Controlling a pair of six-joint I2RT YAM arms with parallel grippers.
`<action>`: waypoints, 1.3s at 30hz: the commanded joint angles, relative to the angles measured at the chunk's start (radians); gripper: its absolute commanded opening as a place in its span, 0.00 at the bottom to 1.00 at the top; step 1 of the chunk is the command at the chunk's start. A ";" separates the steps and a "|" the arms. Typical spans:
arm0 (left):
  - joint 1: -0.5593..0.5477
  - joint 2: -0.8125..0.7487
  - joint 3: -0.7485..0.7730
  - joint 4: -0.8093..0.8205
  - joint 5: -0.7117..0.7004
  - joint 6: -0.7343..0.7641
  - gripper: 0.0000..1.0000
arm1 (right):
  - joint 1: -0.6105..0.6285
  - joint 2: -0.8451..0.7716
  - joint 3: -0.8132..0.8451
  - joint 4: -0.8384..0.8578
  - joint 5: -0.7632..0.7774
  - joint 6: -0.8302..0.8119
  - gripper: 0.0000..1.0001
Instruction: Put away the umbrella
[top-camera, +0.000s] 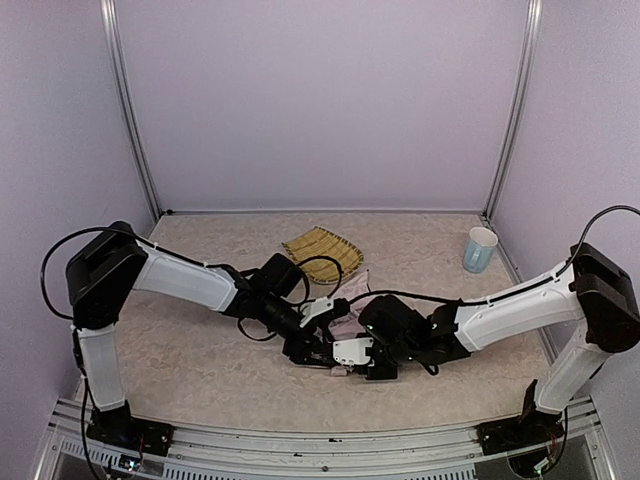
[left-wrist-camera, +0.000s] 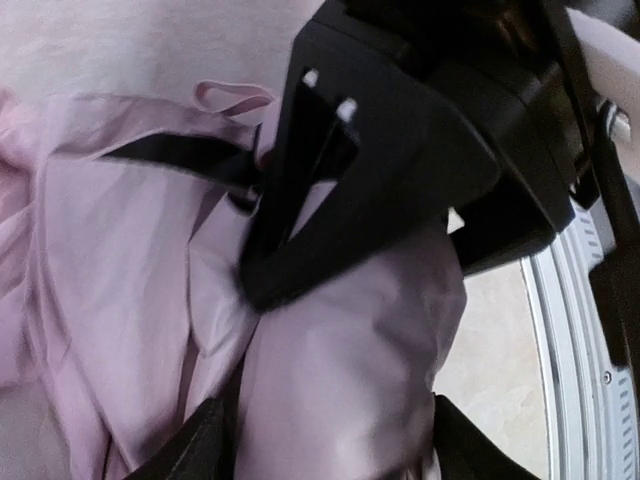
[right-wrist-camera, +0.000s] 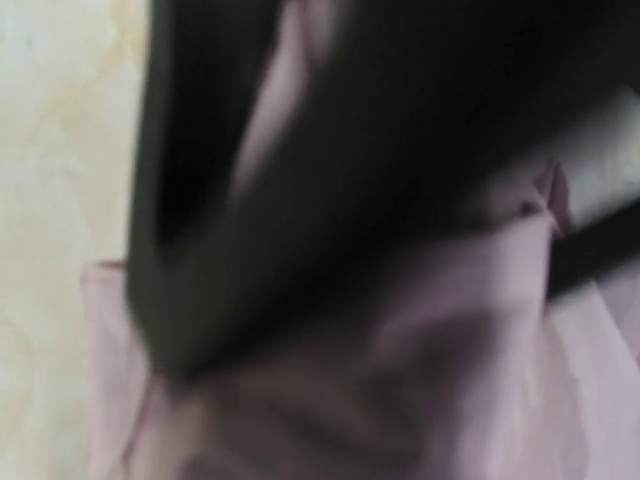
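Umbrella at table centre, woven tray at its 12 o'clock. Left gripper straddles pink canopy, right gripper touches it. Real grip by either: cannot tell. Risk: loose fabric slips, folds spring open.

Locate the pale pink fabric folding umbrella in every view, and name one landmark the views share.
Top external: umbrella at picture centre, only partly showing.
Left wrist: umbrella fills left and centre.
Right wrist: umbrella blurred, lower centre and right.
Shared landmark: the beige table.
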 joint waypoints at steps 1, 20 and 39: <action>0.058 -0.217 -0.281 0.315 -0.181 -0.164 0.66 | 0.002 0.001 0.012 -0.095 -0.082 0.089 0.09; -0.208 -0.568 -0.677 0.642 -0.597 0.296 0.69 | -0.178 0.118 0.107 -0.379 -0.736 0.416 0.10; -0.149 -0.177 -0.373 0.401 -0.447 0.449 0.62 | -0.303 0.305 0.225 -0.448 -0.854 0.327 0.23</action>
